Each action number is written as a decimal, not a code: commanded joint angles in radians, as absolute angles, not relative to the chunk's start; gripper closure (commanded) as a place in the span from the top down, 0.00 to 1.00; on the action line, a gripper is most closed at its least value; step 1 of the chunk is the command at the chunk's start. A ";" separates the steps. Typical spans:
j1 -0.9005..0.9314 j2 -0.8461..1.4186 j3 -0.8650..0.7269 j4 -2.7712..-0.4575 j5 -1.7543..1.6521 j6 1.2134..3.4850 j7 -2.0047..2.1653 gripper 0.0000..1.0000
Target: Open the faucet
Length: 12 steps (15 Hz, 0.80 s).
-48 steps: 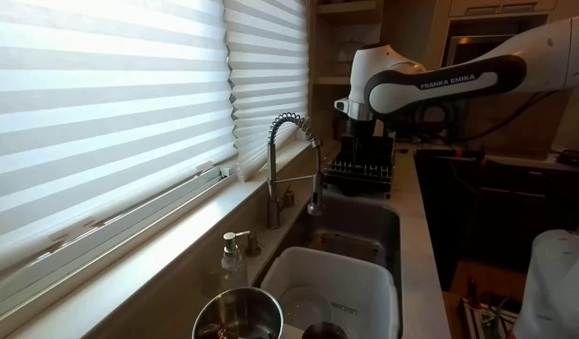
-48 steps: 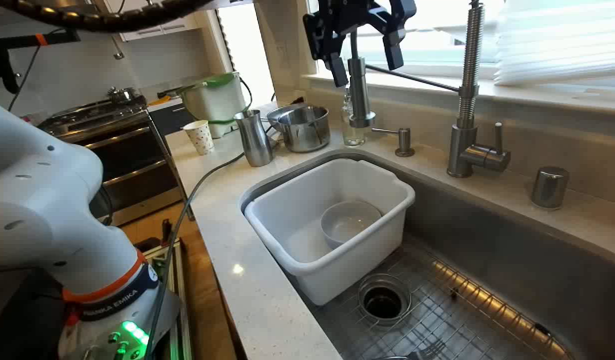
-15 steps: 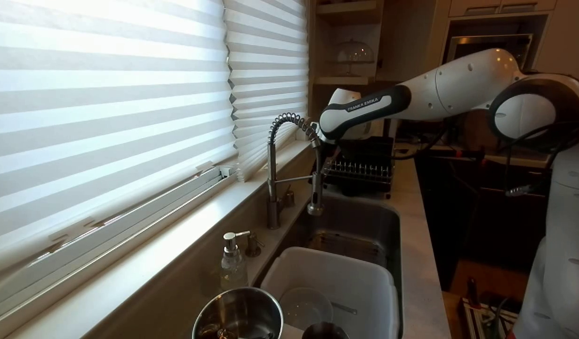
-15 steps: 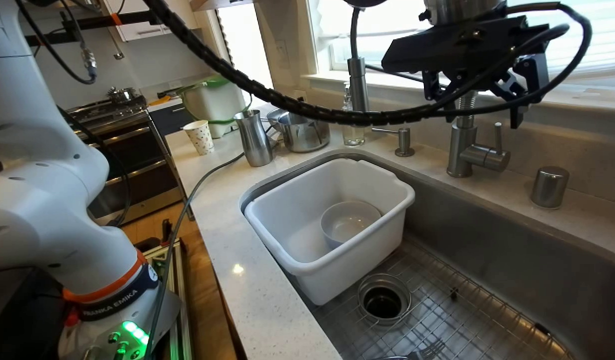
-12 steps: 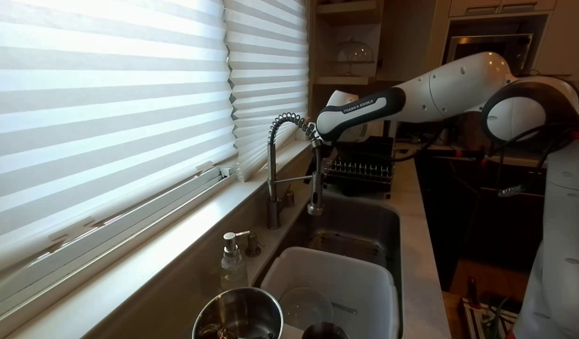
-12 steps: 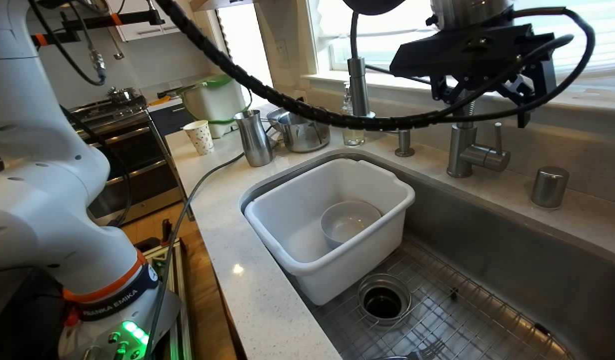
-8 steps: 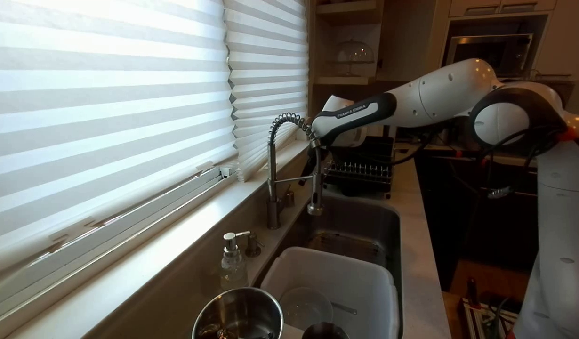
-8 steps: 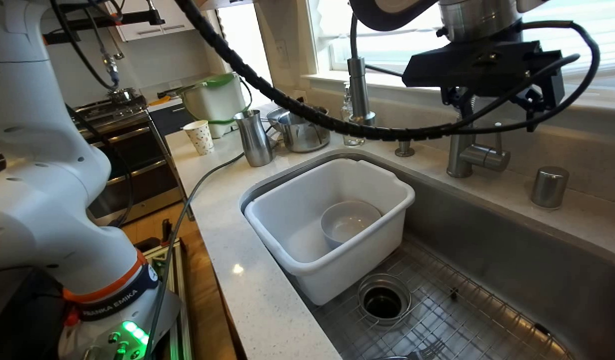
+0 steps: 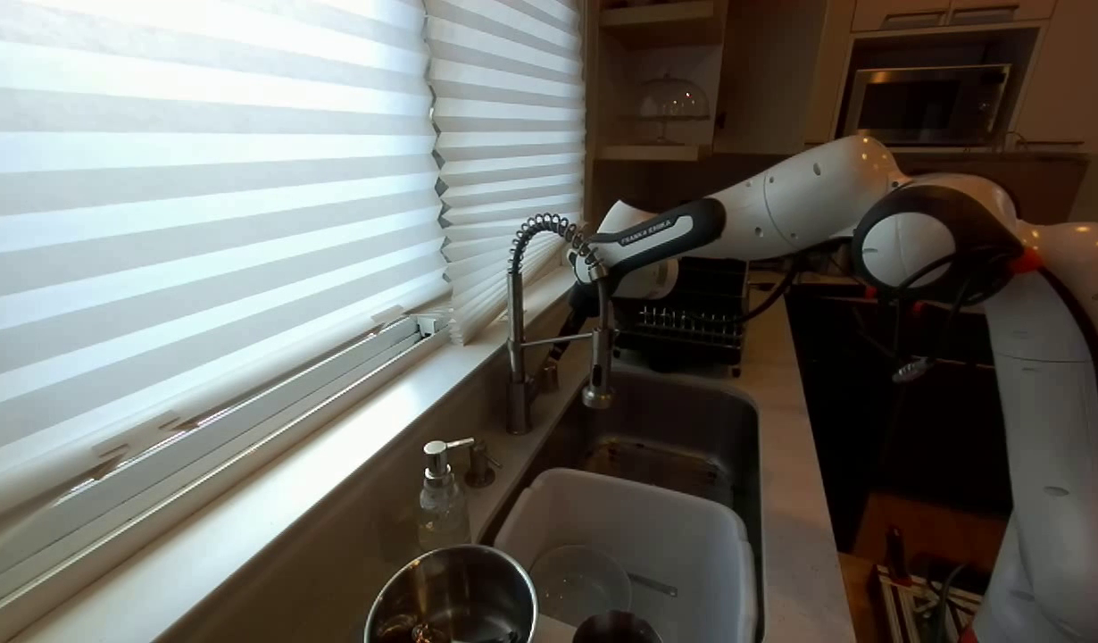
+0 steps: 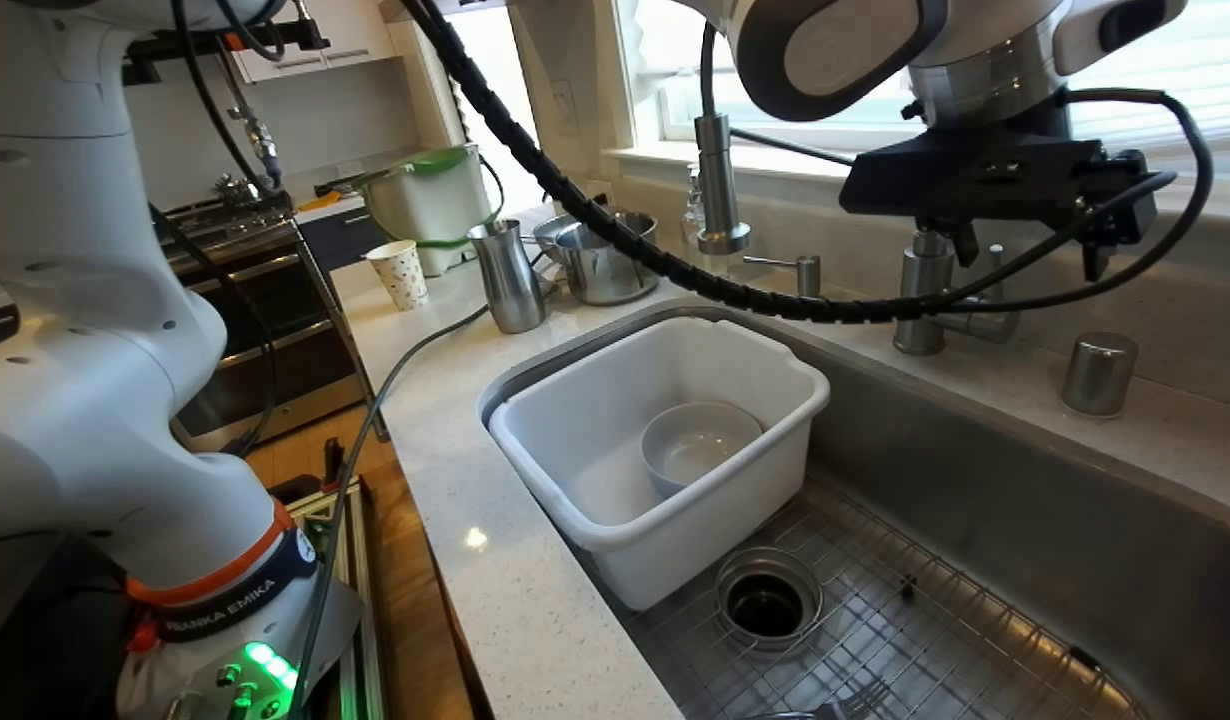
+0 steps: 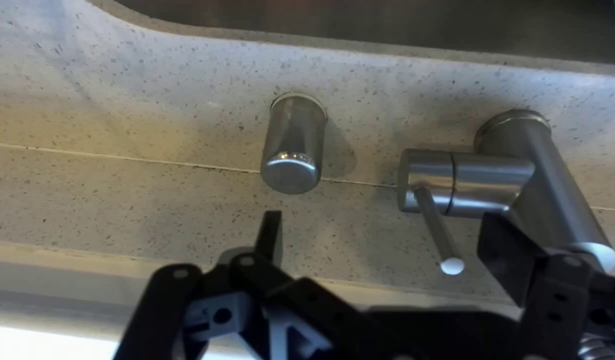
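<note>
Gripper (image 11: 382,232), black two-fingered, fingers (image 11: 271,235) wide apart; slim metal lever (image 11: 435,227) of chrome gooseneck spring-spout faucet (image 11: 552,185) seen between them in wrist view, nearer right finger; faucet left of grey steel sink (image 9: 683,406) in an exterior view, white rectangular tub (image 9: 656,513) at sink's near end

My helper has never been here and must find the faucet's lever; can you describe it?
Below the window blinds is a sink, with a tall coiled-spring faucet between them. Its lever is a thin rod on a short sideways barrel; the stubby metal cylinder nearby has no rod.
</note>
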<state>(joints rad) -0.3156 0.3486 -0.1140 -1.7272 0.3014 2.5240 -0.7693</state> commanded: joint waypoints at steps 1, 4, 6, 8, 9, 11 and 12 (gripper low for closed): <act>-0.357 0.398 -0.068 -1.690 0.326 2.568 -0.797 1.00; -0.388 0.424 -0.026 -1.663 0.361 2.586 -0.816 1.00; -0.397 0.435 -0.013 -1.648 0.363 2.585 -0.820 1.00; -0.401 0.446 -0.016 -1.633 0.343 2.582 -0.816 1.00; -0.401 0.451 -0.022 -1.625 0.328 2.580 -0.811 1.00; -0.402 0.460 -0.032 -1.612 0.309 2.575 -0.804 1.00; -0.403 0.462 -0.034 -1.609 0.305 2.575 -0.802 1.00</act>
